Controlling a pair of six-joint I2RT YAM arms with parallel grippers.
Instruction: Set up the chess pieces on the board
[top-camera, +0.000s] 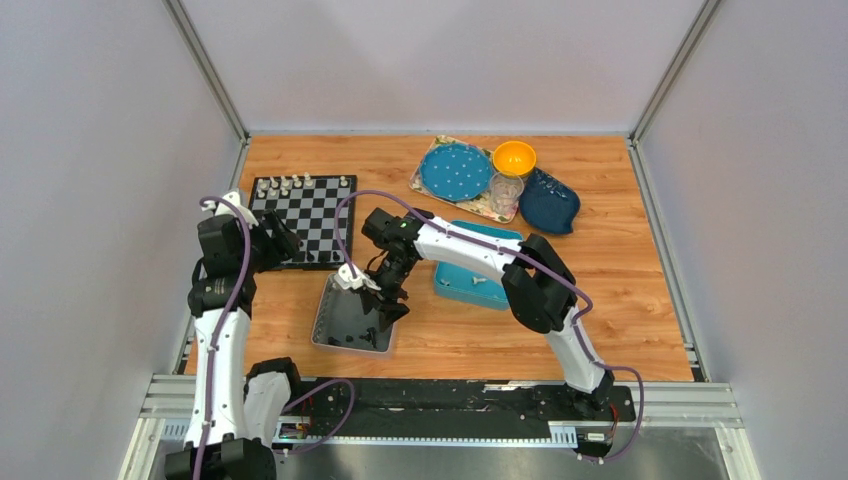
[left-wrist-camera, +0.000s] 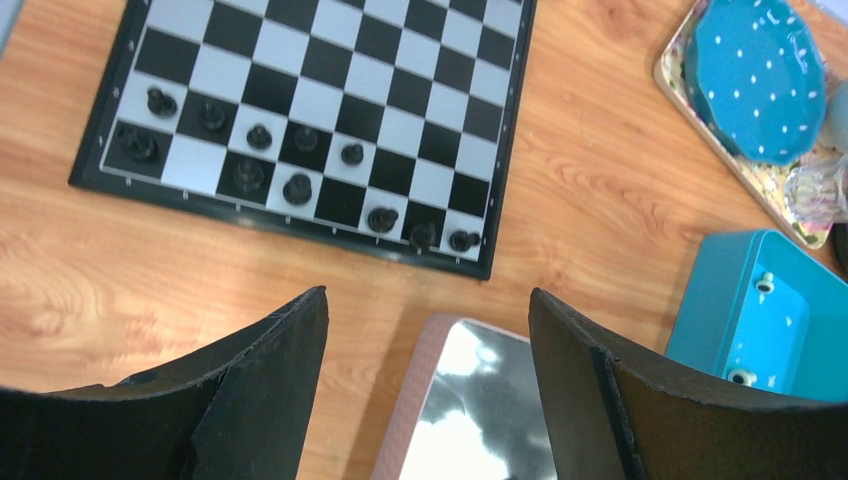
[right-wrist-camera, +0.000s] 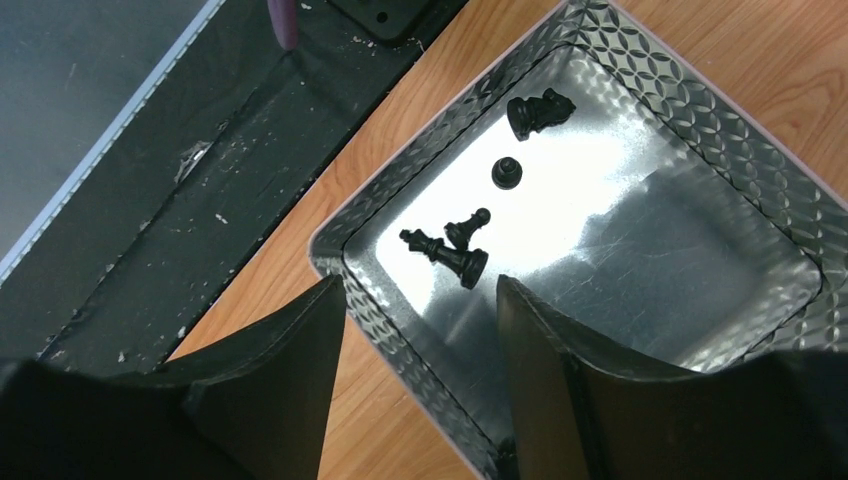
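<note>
The board (top-camera: 305, 222) lies flat on the table (top-camera: 620, 300), left of centre in the overhead view. A row of cream chessmen (top-camera: 296, 183) stands along its upper edge. In the left wrist view the board (left-wrist-camera: 310, 60) fills the upper left, and black chessmen (left-wrist-camera: 297, 188) stand on the two rows nearest its lower border, some squares between them bare.

Five loose black pieces (right-wrist-camera: 507, 172) are in the silver tray (right-wrist-camera: 640, 60), which sits just below the board's lower right corner in the overhead view. In the right wrist view a knight lies near the tray's upper rim, a small pawn is just below it, and a taller piece lies on its side touching another pawn, close to the lower left wall.

The right claw (right-wrist-camera: 420, 285) hangs over that lower left corner of the tray, its jaws partly apart with nothing between them. The left claw (left-wrist-camera: 427, 300) is over the lower left part of the board, jaws spread wide and empty.

Right of the silver tray sits a blue tray (left-wrist-camera: 700, 300) with two cream pieces (left-wrist-camera: 765, 283) inside. Beyond it, toward the upper right of the overhead view, are a dotted teal plate (top-camera: 455, 170), an orange bowl (top-camera: 514, 157), a clear glass (top-camera: 506, 190) and a dark blue dish (top-camera: 549, 200).
</note>
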